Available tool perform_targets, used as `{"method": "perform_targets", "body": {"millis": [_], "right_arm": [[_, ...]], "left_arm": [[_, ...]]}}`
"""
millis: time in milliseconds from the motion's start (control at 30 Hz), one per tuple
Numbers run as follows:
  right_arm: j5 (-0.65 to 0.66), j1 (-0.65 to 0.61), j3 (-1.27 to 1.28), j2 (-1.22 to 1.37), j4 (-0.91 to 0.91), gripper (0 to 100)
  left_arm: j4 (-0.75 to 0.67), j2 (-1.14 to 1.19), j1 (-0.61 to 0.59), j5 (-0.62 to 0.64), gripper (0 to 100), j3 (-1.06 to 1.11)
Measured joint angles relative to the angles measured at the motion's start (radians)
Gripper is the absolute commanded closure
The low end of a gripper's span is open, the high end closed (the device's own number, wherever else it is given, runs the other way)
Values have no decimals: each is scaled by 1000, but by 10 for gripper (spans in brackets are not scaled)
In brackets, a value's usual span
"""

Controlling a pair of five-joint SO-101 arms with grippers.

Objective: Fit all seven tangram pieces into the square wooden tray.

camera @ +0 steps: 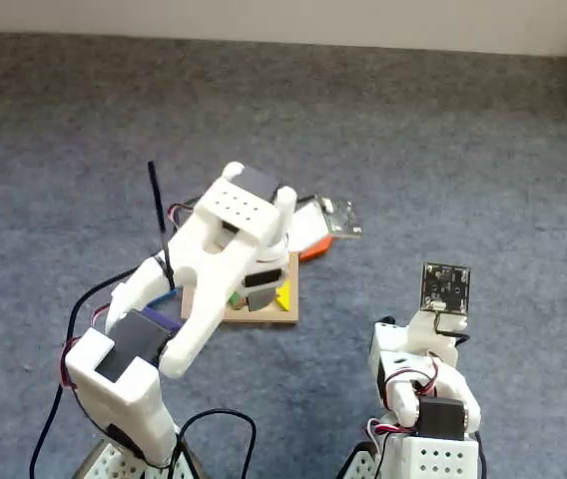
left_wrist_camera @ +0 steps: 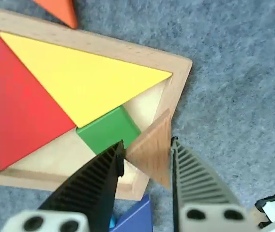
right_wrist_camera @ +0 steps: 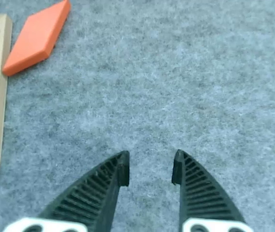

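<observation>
Left claw point(left_wrist_camera: 147, 145) grips the wood triangle point(left_wrist_camera: 153, 157); I'd level it before dropping it beside the green square point(left_wrist_camera: 109, 129) in the tray point(left_wrist_camera: 178, 82). Right claw point(right_wrist_camera: 149, 169) is open.

Blocky white printed shells on left arm point(camera: 204, 269) and right arm point(camera: 425, 394), with black servo bodies set into the joints. Left arm's wrist housing is dotted with small holes. Black cables point(camera: 216, 412) loop at lower left of frame, red leads beside them. Right arm has red-black wiring and carries a small dark square board point(camera: 445, 287). Jaws are black, tapered and ribbed, on white mounts with dark screw holes.
</observation>
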Motion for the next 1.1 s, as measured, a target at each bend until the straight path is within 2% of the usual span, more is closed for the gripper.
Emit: {"method": "perform_targets", "body": {"millis": [300,500,933,1100], "right_arm": [[0,0,0,0,0,843],[0,0,0,0,0,843],[0,0,0,0,0,843],[0,0,0,0,0,843]], "left_arm": [[-195,0,11,-21,855,117],[-213,0,11,-21,758,123],[-213,-6,6,-20,758,123],[-213,-110,-77,12,758,121]]}}
